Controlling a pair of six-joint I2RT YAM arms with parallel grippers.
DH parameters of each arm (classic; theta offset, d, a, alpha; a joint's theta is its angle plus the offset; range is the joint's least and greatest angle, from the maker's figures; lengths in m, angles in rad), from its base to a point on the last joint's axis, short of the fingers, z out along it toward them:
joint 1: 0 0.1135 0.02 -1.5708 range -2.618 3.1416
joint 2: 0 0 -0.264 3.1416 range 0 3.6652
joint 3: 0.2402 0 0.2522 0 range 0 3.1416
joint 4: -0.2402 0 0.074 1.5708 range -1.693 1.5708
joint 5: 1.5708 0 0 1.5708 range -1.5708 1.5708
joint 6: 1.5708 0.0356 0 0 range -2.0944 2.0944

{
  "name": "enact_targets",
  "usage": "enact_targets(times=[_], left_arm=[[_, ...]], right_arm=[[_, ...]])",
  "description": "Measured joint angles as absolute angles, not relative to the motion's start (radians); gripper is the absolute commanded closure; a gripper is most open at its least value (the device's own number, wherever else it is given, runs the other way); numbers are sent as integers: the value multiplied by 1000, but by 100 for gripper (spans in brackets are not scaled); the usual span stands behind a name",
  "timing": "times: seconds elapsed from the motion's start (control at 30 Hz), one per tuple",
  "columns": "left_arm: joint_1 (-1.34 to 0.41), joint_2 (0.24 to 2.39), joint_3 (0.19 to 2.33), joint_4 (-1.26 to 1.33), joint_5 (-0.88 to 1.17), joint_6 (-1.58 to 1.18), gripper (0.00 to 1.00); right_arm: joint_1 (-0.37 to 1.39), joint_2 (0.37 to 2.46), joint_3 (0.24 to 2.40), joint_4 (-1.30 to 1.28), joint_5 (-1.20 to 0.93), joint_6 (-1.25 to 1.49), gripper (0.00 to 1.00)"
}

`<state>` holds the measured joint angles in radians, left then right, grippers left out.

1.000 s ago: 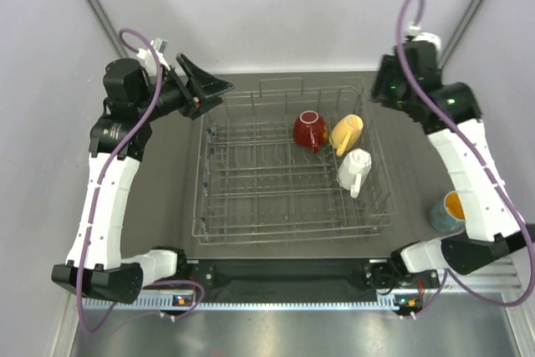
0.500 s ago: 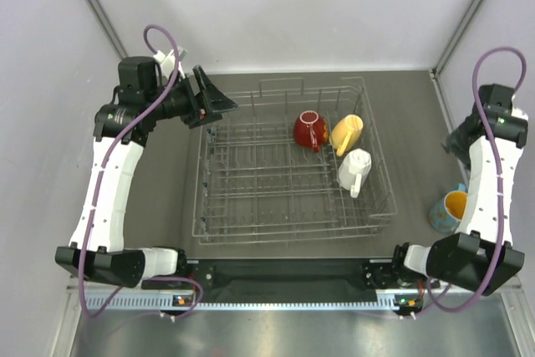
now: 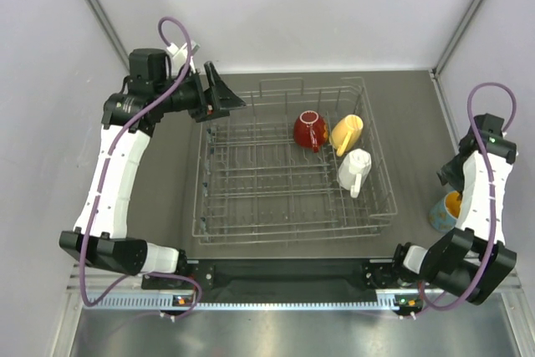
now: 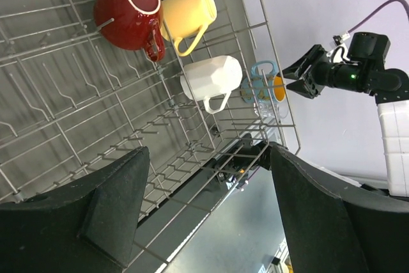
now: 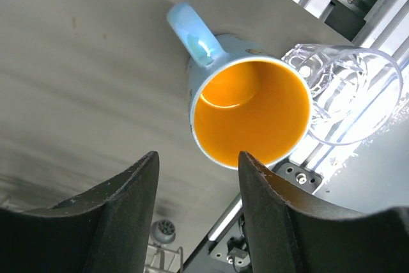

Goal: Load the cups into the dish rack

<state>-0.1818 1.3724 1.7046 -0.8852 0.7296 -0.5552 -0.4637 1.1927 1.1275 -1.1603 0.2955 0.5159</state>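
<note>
Next cup: a glazed blue mug [image 5: 249, 119] with an orange inside and a loop handle, upright and mouth-up.
Where it is: on the dark grey table [image 3: 418, 98] at the right edge of the overhead frame, outside the right wall of the large grey wire dish rack [image 3: 251, 198].
Neighbour: a ribbed clear glass [image 5: 358, 94] stands just beside the blue mug, to its right in the right wrist frame. Their outlines overlap, so contact cannot be told.
Right fingers [image 5: 144, 177]: spread apart with nothing between them, hovering above the blue mug's rim.
Left fingers [image 4: 124, 183]: spread wide and empty, hanging over the dish rack's upper-left corner in the overhead frame.
Handling, mug: likely stiff, fairly heavy ceramic. The glaze looks slippery, and it could chip against the wires.
Hold, mug: probably best across the wall, one finger inside and one outside, on the side away from the clear glass. The handle, at upper left in the wrist frame, is the alternative.
Handling, glass: likely light, brittle and slick. A nudge from the mug could tip it.
Already in the rack: a glossy red cup [image 3: 310, 130], a yellow mug [image 3: 347, 133] and a faceted white mug [image 3: 354, 170], clustered in its upper-right part.
Count: five cups, one of each kind, three in the rack and two on the table. One rack.
</note>
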Motion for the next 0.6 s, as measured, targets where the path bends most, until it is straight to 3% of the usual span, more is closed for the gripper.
enact_targets(times=[0.6], left_arm=[[-170, 1392, 1734, -893, 746, -556, 19]], right_arm=[[-483, 1274, 991, -963, 303, 506, 60]])
